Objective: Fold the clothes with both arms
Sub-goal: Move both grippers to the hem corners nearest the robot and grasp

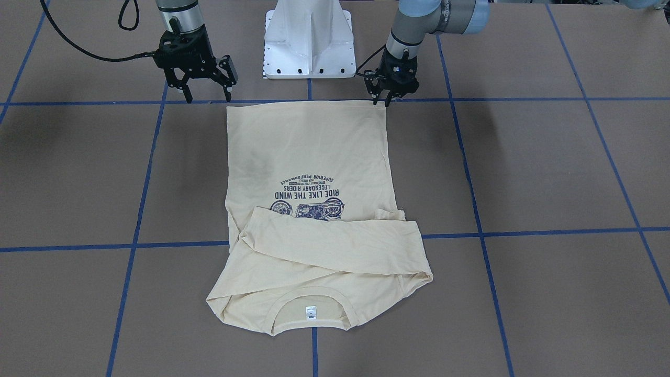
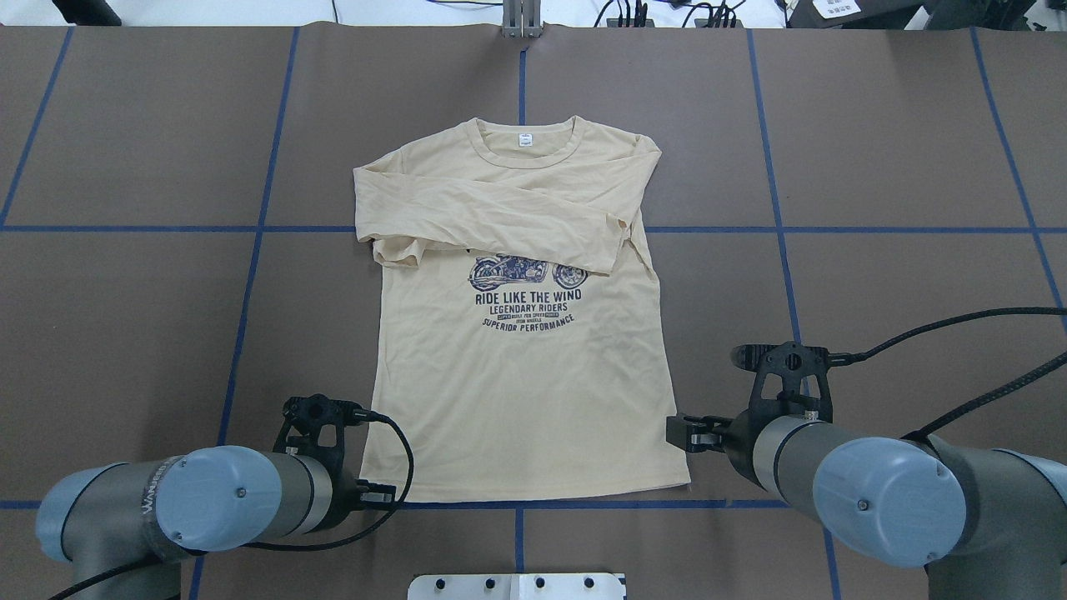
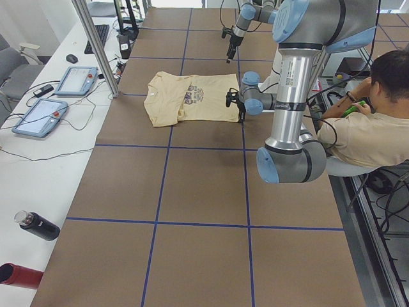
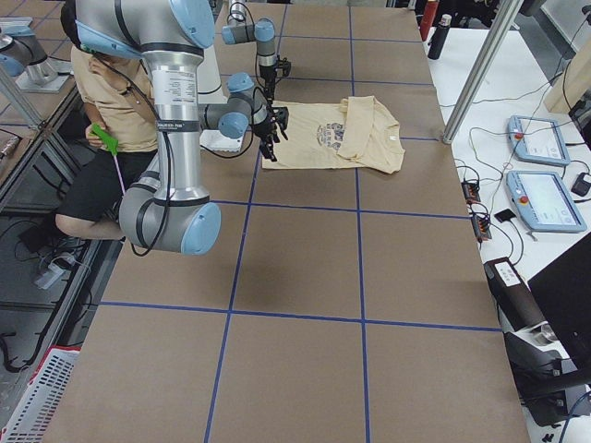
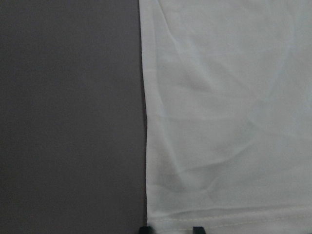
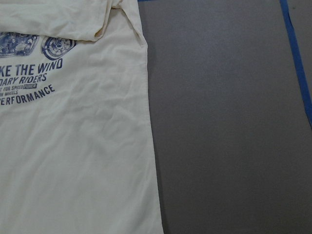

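The cream-yellow T-shirt [image 1: 309,157] lies flat and face up on the brown table, with both long sleeves folded across the chest over part of the navy print [image 2: 528,300]. Its collar and white neck label [image 2: 525,140] point away from the robot. My left gripper [image 1: 381,100] is down at the hem's left corner, fingers nearly together. In the left wrist view its fingertips [image 5: 144,229] are at the hem edge of the T-shirt [image 5: 224,122]. My right gripper [image 1: 207,97] hangs open, higher, just outside the other hem corner. The right wrist view shows the T-shirt [image 6: 73,146] and bare table.
The white pedestal base [image 1: 309,42] stands just behind the hem. Blue tape lines [image 1: 146,173] grid the tabletop. A seated person [image 3: 370,128] is behind the robot. Tablets [image 3: 70,80] and bottles [image 3: 35,225] lie on the side bench, and a black cable [image 1: 78,47] trails from the right arm.
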Robot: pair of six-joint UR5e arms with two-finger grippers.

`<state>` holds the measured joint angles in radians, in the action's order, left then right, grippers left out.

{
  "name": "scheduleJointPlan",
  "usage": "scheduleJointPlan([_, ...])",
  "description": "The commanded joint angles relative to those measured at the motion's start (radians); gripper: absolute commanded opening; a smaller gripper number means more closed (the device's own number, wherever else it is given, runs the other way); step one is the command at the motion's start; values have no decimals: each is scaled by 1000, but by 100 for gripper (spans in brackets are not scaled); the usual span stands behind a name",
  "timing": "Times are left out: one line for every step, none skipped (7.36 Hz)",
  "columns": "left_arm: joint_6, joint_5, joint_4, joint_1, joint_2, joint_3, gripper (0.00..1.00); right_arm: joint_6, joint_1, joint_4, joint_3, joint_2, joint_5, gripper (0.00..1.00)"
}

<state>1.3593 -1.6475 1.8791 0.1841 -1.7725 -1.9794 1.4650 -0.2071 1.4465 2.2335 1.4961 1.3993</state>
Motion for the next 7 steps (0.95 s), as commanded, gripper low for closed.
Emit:
scheduleJointPlan([0, 0, 0, 0, -1, 2, 29, 0, 0, 0, 0, 1, 1, 100])
scheduleJointPlan([1, 0, 0, 0, -1, 2, 17, 0, 0, 0, 0, 1, 1, 100])
scheduleJointPlan([9, 1, 2, 0, -2, -2, 0, 0, 0, 0, 0, 1, 1, 100])
scheduleJointPlan([9, 2, 0, 0, -2, -13, 0, 0, 0, 0, -2, 1, 1, 100])
scheduleJointPlan([7, 2, 0, 2, -2, -30, 0, 3, 2, 0, -15, 0, -3, 100])
scheduleJointPlan([7, 0, -2, 2, -2, -42, 0, 5, 21, -3, -47, -16, -49, 99])
scheduleJointPlan([7, 0, -3, 2, -4, -44, 0, 11, 38, -12, -114, -58, -89, 93])
